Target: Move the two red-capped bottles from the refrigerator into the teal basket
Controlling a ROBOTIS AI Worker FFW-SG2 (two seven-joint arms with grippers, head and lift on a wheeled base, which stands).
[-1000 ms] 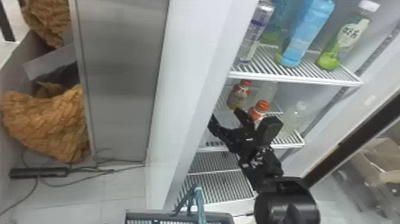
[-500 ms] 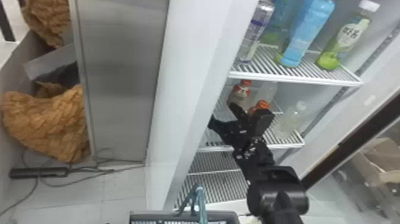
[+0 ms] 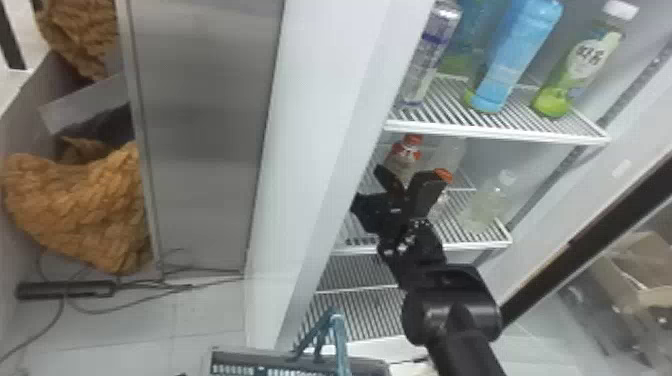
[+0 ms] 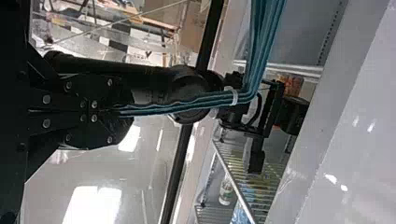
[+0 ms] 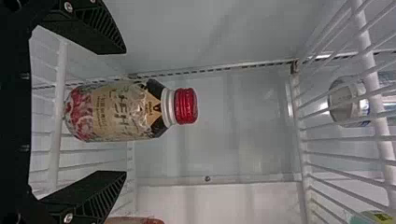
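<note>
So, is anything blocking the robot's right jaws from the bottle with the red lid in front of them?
No, nothing that I can see. In the right wrist view, the red-capped bottle shows between the open jaws of the right gripper, with nothing in front of it.

Right arm (image 3: 452, 305) extended, right gripper's (image 3: 411, 182) 2 fingers spread; left gripper's (image 4: 125, 113) 2 fingers closed together.

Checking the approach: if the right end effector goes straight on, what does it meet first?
Probably the red-capped bottle, in line between the open fingers of the right end effector; how much depth is left before contact is unclear.
</note>
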